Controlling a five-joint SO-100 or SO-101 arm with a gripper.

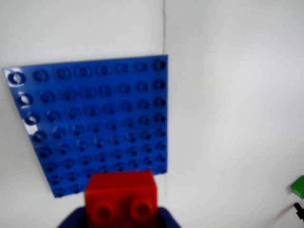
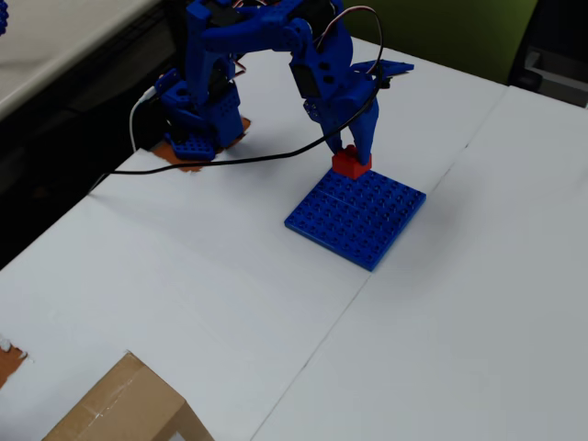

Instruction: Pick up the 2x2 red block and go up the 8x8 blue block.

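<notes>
Gripper point(image 2: 354, 154) clamped on the 2x2 red block point(image 2: 350, 163), held at the far edge of the 8x8 blue block point(image 2: 358, 216); placing step; next likely lower and press onto studs.

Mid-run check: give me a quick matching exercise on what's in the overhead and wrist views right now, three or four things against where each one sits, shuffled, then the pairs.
Things:
1. 2x2 red block
2. 8x8 blue block
3. cardboard box
4. black cable

Places (overhead view):
A. bottom left corner of the picture
B. flat on the white table, near the middle
C. between the fingers of the gripper, at the plate's far edge
D. running across the table from the left edge to the arm

Pairs: 1-C, 2-B, 3-A, 4-D
</notes>
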